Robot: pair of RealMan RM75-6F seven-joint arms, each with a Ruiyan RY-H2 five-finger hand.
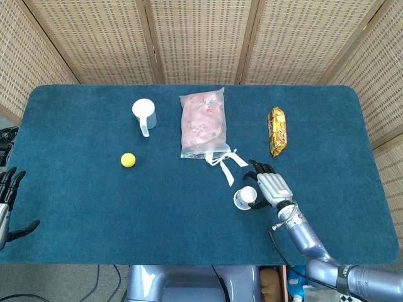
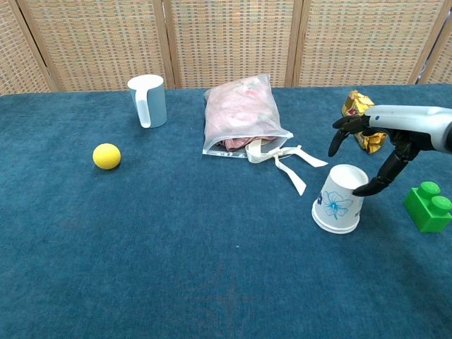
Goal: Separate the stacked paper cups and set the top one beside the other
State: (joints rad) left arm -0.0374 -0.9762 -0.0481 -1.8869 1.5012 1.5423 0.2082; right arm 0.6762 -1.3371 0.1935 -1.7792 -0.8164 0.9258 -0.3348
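Observation:
The stacked paper cups [image 2: 339,199] stand upside down on the blue cloth, white with a blue flower print; the head view shows the cups [image 1: 245,198] right of centre near the front. My right hand [image 2: 371,145] hovers over and just right of them, fingers spread, its thumb at the cup's upper right edge, holding nothing. In the head view that right hand [image 1: 269,187] sits against the cup's right side. My left hand [image 1: 7,207] hangs open off the table's left front edge.
A green block [image 2: 428,205] lies right of the cups. A gold snack pack [image 2: 361,129] lies behind my right hand. A clear bag of pink stuff with a white ribbon [image 2: 242,116], a grey-blue mug [image 2: 148,101] and a yellow ball [image 2: 106,156] lie further left.

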